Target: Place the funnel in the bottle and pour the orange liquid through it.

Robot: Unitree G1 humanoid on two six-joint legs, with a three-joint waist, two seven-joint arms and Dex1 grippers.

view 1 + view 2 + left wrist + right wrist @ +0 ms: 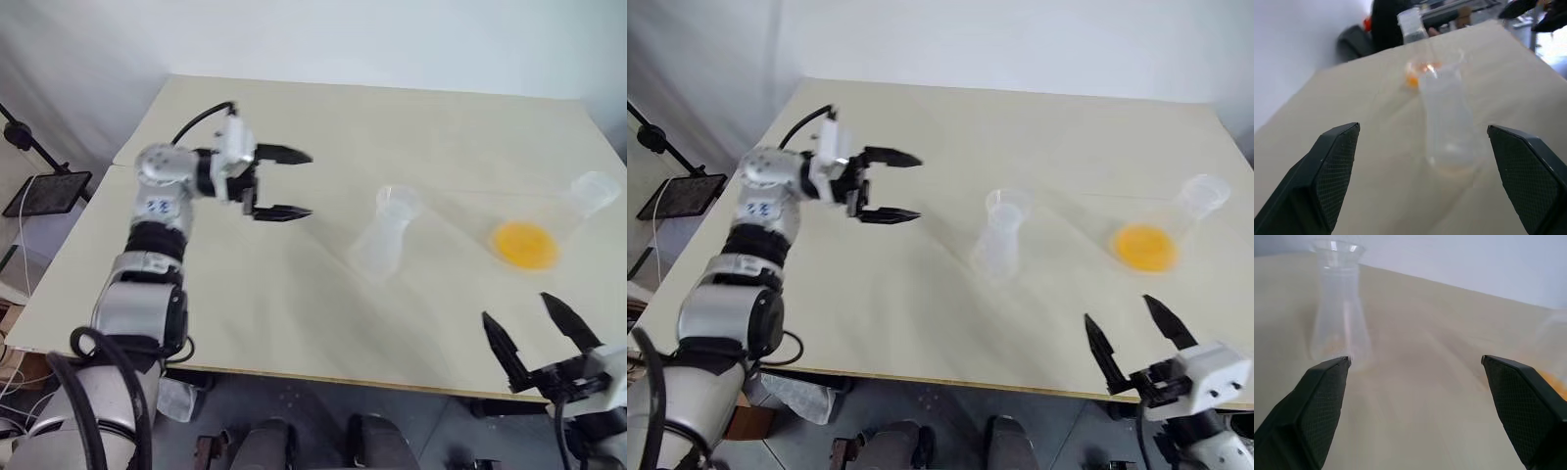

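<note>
A pale beige table (294,323) stands against a plain white wall. Near its middle is the bottle (384,235), a small clear flask standing upright with a funnel (398,201) seated in its neck. Well to its right stands a larger clear flask (549,227), its neck leaning away to the right, with a shallow round pool of orange liquid (526,245) in its base.

The left arm reaches out over the left part of the table, elbow bent, its forearm level and turned so the left gripper (283,183) points across toward the bottle, well short of it. Its two black fingers are spread wide with nothing between them.

The right gripper (537,329) hangs at the near right edge of the table, just before the larger flask, pointing forward and slightly downward. Its fingers are also spread wide and empty.
</note>
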